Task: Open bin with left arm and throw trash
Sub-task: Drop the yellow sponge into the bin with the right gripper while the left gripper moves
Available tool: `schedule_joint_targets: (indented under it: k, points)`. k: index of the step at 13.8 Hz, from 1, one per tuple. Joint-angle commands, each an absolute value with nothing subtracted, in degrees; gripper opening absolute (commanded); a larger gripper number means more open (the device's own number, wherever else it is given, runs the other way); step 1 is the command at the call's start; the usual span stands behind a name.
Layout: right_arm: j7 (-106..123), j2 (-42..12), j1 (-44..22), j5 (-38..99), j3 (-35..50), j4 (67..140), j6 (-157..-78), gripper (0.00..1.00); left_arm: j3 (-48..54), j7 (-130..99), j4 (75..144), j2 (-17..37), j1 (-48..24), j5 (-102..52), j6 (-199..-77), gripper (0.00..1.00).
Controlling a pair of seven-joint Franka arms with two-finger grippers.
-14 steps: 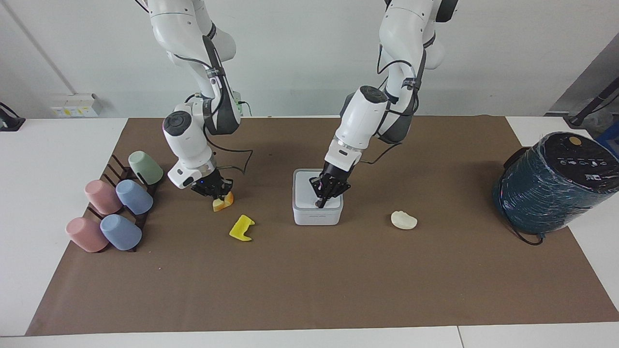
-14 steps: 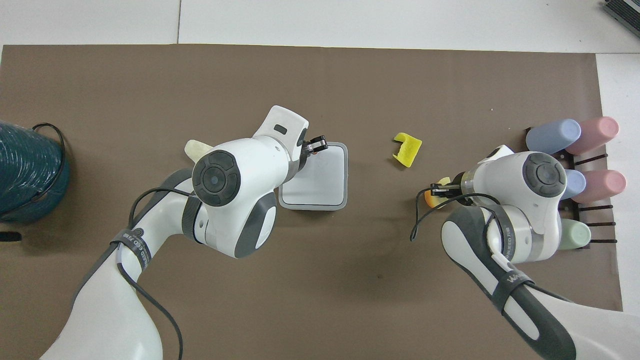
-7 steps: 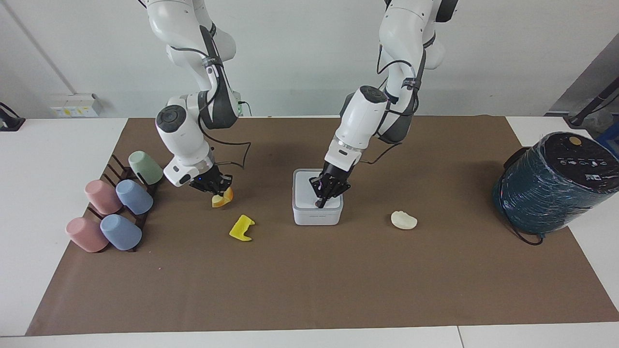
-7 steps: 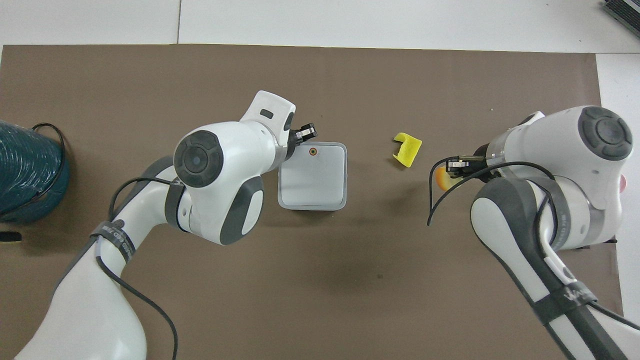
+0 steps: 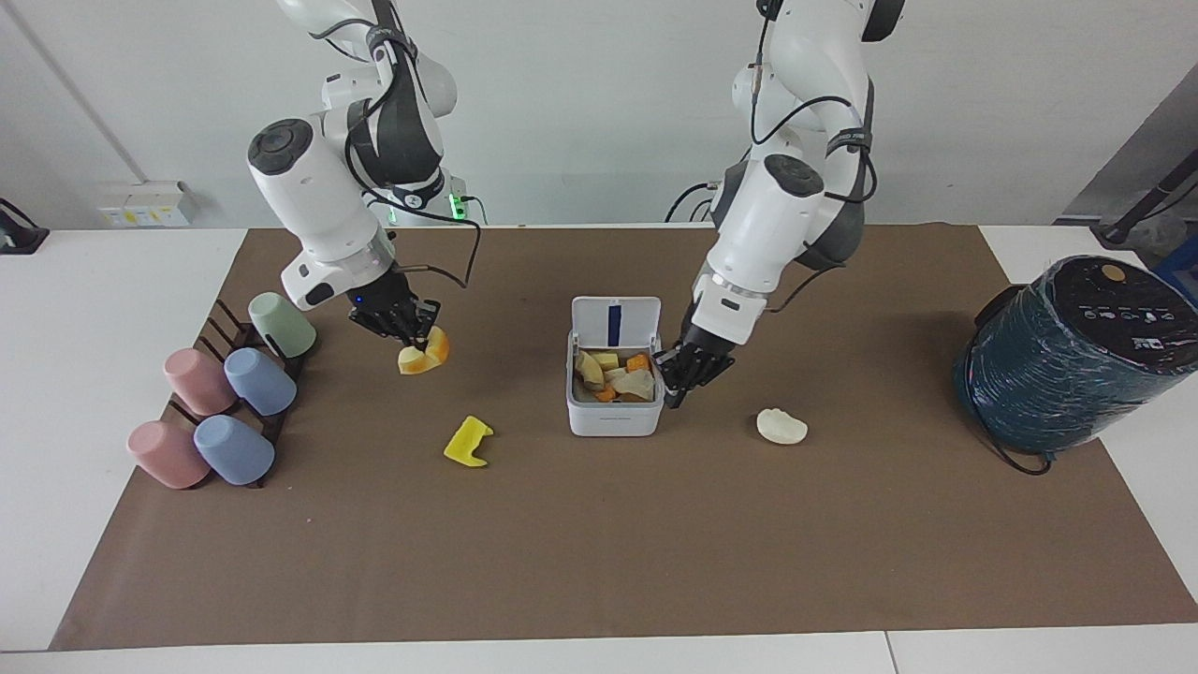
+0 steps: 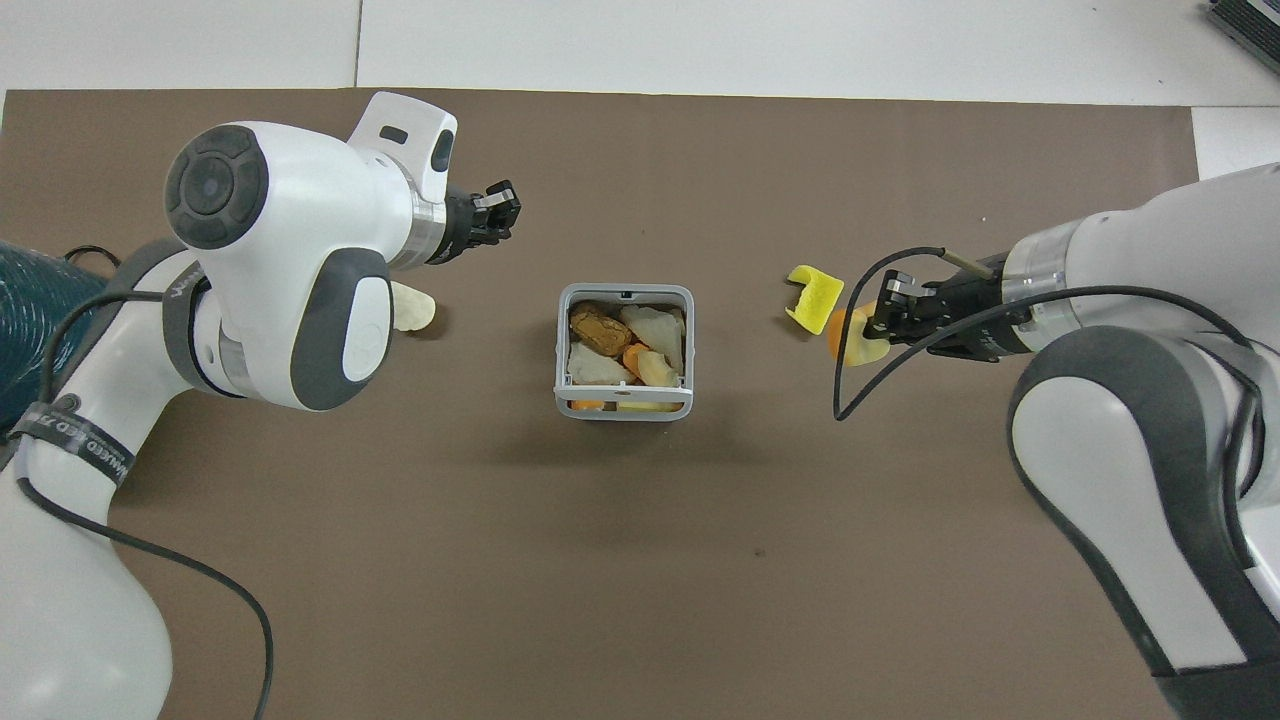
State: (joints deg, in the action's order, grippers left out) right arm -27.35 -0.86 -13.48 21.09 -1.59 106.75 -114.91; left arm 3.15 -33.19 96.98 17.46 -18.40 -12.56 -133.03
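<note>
The white bin (image 5: 615,421) stands mid-mat with its lid (image 5: 615,321) swung up on the side nearer the robots. It holds several foam scraps and also shows in the overhead view (image 6: 562,350). My left gripper (image 5: 688,372) is shut and empty, over the mat right beside the bin toward the left arm's end; it also shows in the overhead view (image 6: 497,212). My right gripper (image 5: 404,328) is shut on the pale yellow wedge with an orange edge (image 5: 424,353), held above the mat (image 6: 850,338). The bright yellow notched piece (image 5: 468,441) and the cream lump (image 5: 781,426) lie on the mat.
A rack of pastel cups (image 5: 225,402) stands at the right arm's end of the brown mat. The big dark teal wrapped drum (image 5: 1076,356) with a black cable stands at the left arm's end.
The bin's lid has sprung open, showing scraps inside. My left gripper has come off the lid and moved toward the left arm's end. My right gripper has risen with the wedge.
</note>
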Motion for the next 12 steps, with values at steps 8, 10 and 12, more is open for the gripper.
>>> schedule_joint_targets:
  k: [8,10,12]
  points:
    - [-33.49,-18.09,-22.93,32.87,1.67,96.5,-128.76,0.0,2.72,-14.34,107.56,16.7,-10.64,-9.76,-137.97,1.0]
    - [-33.4,-20.12,-25.3,32.61,1.58,97.03,-131.11,0.0,2.72,-13.71,109.94,18.44,-10.11,-9.58,-143.32,1.0]
    - [-32.61,-19.87,-25.75,31.91,1.58,99.13,-130.79,0.16,2.72,-11.18,110.74,20.21,-9.14,-9.58,-146.59,1.0]
